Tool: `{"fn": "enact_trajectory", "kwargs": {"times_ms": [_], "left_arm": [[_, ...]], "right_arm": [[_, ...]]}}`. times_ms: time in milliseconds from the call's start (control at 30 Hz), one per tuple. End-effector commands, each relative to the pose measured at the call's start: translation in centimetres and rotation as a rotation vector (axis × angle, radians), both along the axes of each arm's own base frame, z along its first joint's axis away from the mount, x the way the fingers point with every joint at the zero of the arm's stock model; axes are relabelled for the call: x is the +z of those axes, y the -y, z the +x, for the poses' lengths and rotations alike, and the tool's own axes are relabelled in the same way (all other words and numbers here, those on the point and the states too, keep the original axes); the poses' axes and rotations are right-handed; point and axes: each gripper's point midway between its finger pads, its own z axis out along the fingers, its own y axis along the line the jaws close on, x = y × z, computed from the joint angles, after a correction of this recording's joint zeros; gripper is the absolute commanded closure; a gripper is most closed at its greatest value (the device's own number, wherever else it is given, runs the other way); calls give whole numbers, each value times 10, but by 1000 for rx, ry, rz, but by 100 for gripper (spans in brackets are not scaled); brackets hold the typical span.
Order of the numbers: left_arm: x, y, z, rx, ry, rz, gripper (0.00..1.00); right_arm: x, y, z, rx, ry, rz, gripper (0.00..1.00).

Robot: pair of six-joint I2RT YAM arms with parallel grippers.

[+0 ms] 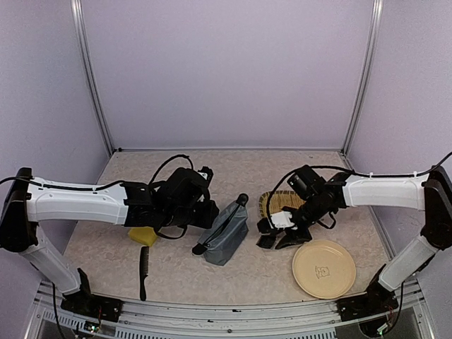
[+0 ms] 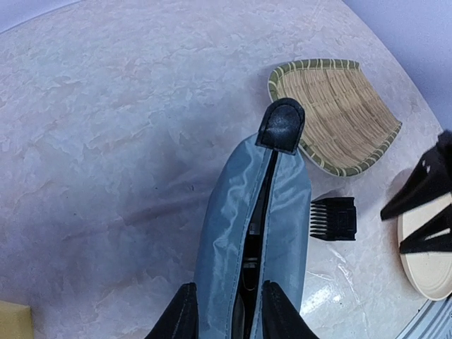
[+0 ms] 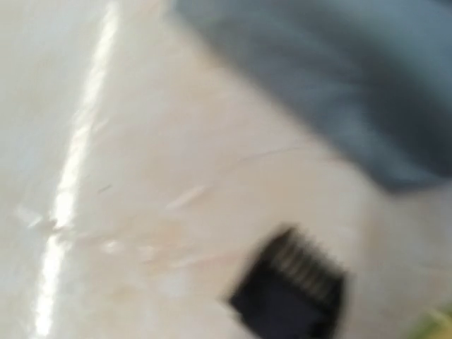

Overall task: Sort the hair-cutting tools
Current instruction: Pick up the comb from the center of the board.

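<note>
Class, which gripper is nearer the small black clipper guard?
Right. The right gripper hangs just beside the clipper guard, its jaws apart. The left gripper hovers by the grey-blue pouch, farther from the guard.

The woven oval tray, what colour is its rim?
Green with pale stripes; the woven tray shows best in the left wrist view.

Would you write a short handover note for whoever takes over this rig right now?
Left gripper: fingers hovering by the grey-blue pouch, part open.
Right gripper: open, empty, above the clipper guard.
Comb lies by the yellow sponge.
Something dark sits inside the pouch; scissors and clipper cannot be made out.
Nothing lies on the bamboo tray or plate; guard and comb remain to sort.
</note>
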Motion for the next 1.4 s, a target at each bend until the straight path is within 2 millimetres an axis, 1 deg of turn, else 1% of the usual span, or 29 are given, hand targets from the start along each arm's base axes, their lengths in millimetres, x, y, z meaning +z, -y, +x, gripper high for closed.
{"fn": "enact_trajectory", "kwargs": {"times_ms": [0,200,267,500,567,633,667,700,733,767,800,833,933,1067,1100,1167,1233,1367], "left_arm": [[15,-7,7,26,34,-48,69],[16,-9,5,31,26,-56,69],[17,-11,5,34,28,-58,69],[19,-13,4,37,29,-67,69],[18,-13,4,36,27,-64,69],[17,-13,4,37,26,-64,69],[17,-14,4,38,26,-64,69],[18,-13,4,37,27,-66,69],[18,-14,4,38,28,-65,69],[18,-14,4,37,30,-63,69],[19,-14,5,35,34,-61,69],[20,-13,5,29,40,-58,69],[28,-13,4,-6,67,-44,69],[42,-13,-3,-89,119,-44,69],[45,-12,-8,-125,129,-56,69],[54,-10,-17,-197,170,-82,69],[60,-10,-29,-277,211,-120,69],[79,-4,-62,-468,289,-248,69]], "right_arm": [[-12,-2,18,99,301,-102,55],[-44,0,9,175,374,-222,54],[-53,0,12,177,411,-260,54],[-69,-3,26,157,513,-307,55],[-74,-2,32,145,551,-326,57],[-74,-4,34,136,585,-325,64],[-72,-5,34,135,593,-318,69],[-69,-8,34,132,598,-304,76],[-67,-11,33,134,595,-289,86],[-62,-14,31,135,587,-272,93],[-57,-15,30,131,578,-262,97],[-51,-21,25,141,547,-226,100],[-29,-30,15,137,478,-169,100],[1,-40,6,127,388,-112,100],[7,-40,0,127,342,-97,100],[28,-47,-6,119,263,-17,100],[46,-52,-16,119,148,63,100],[82,-63,-30,141,1,197,100]]}}
